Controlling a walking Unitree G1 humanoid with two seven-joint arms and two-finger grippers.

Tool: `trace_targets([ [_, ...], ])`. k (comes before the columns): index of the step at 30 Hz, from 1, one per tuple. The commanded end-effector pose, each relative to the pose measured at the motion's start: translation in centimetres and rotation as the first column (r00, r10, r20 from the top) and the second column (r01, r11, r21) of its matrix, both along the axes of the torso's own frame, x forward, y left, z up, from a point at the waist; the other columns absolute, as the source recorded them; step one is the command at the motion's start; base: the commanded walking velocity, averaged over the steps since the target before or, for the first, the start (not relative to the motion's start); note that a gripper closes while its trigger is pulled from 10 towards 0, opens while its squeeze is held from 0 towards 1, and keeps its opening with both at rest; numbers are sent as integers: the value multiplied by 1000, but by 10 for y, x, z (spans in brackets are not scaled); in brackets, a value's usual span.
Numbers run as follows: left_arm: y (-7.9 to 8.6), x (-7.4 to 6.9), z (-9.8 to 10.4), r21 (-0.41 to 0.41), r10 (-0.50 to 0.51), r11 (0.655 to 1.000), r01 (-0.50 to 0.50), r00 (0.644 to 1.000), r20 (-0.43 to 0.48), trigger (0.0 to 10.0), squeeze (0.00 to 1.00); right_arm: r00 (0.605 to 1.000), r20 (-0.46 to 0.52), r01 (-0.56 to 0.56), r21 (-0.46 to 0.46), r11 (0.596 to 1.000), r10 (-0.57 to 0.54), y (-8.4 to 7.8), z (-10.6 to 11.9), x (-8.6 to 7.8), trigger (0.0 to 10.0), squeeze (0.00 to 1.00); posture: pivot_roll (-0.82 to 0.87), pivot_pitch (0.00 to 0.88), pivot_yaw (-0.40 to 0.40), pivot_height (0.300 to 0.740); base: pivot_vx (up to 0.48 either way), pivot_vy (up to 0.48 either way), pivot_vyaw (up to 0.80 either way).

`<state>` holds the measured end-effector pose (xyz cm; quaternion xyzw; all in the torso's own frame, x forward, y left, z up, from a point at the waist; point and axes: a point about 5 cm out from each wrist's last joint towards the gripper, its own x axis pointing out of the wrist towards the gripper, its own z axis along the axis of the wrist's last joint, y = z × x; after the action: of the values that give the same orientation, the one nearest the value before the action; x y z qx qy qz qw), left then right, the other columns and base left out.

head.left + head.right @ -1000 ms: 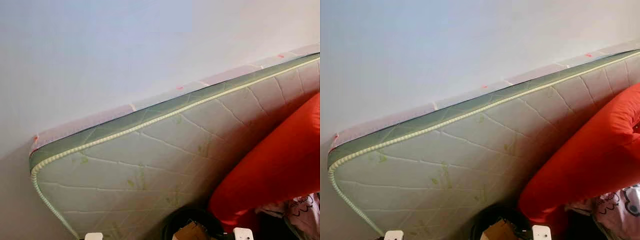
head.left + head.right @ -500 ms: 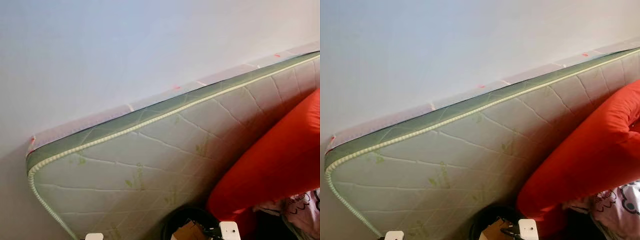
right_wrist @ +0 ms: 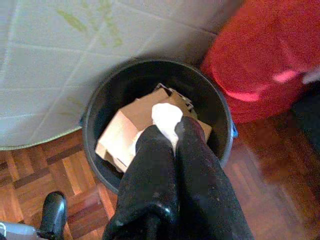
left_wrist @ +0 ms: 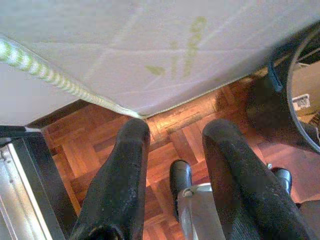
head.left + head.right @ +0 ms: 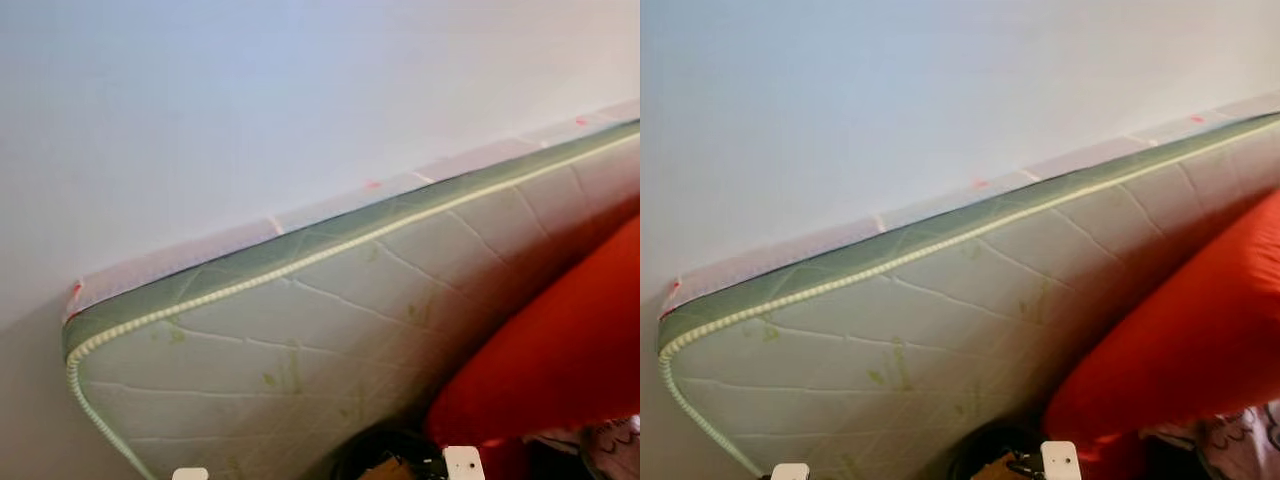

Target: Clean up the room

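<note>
While my right hand (image 3: pixel 167 125) hangs directly over the black bin (image 3: pixel 100 112), its two fingers are pressed together on a crumpled white wad (image 3: pixel 166 117), probably a tissue or scrap of paper, which pokes out past the fingertips. Below the wad, inside the bin, lies a piece of brown cardboard (image 3: pixel 127 132). The bin stands on the parquet floor (image 3: pixel 45 165), just beside a red cushion-like bundle (image 3: pixel 265 55) and close against the quilted mattress (image 5: pixel 300 340).

My left hand (image 4: pixel 172 145) is idle, fingers spread apart and gripping nothing, pointing down at the floor near the mattress's lower corner.

Farther off, the mattress leans on its long edge against the pale wall (image 5: pixel 250 110), green piping (image 5: pixel 250 282) running along its rim, with the red bundle slumped against its face.

I judge this to be the release step: the wad is above the opening, so letting go should drop it in. The risk is that so light a scrap clings to one fingertip when I open, or drifts and catches the rim nearest the mattress, ending on the floor. If I lower further to be safe, my fingers could knock the cardboard or tip the bin against the red bundle.
</note>
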<state>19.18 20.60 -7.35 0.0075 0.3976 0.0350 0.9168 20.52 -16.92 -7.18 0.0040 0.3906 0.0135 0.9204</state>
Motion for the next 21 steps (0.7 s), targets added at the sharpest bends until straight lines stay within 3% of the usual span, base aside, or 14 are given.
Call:
trace_targets([
  [1,0,-4,-3,10,-9,1000,9,1000,-26,10000,0,1000,3,-13,-4,1000,13,2,0,0,10000,0,67,0,21,740,0,0,0],
  [15,3,-4,-2,13,6,1000,-6,1000,-28,10000,0,1000,19,20,-2,1000,-20,2,2,4,10000,0,74,11,20,740,0,0,0],
  [21,4,-4,-2,12,8,1000,-7,1000,-28,10000,0,997,66,37,3,999,-37,1,10,16,10000,0,74,15,23,740,0,0,0],
])
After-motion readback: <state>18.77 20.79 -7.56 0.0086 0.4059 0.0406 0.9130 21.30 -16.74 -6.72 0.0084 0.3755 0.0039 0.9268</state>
